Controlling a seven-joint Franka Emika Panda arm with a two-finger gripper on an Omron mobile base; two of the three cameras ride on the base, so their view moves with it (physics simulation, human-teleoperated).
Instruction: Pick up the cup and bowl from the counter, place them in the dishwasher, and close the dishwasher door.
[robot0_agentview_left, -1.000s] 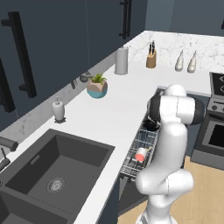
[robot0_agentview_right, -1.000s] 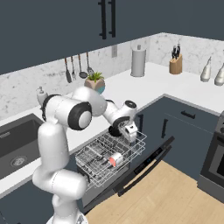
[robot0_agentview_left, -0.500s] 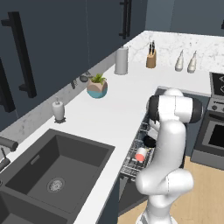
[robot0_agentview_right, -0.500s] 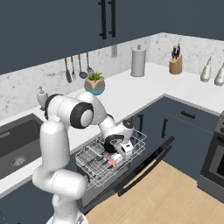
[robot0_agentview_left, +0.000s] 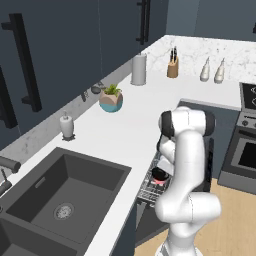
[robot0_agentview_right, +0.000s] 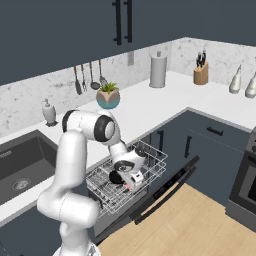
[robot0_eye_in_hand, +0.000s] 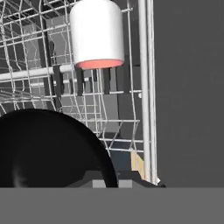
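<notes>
While the bowl (robot0_eye_in_hand: 48, 148) hangs over the dishwasher (robot0_agentview_right: 150, 165) rack beside the cup (robot0_eye_in_hand: 96, 33), the fingers' grip cannot be told.

No legible text or labels anywhere

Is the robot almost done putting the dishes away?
Getting close. The cup already sits in the dishwasher rack. The bowl is down over the rack at the gripper, though whether the gripper grips it can't be told. The dishwasher door hangs open, so closing it is left.
</notes>
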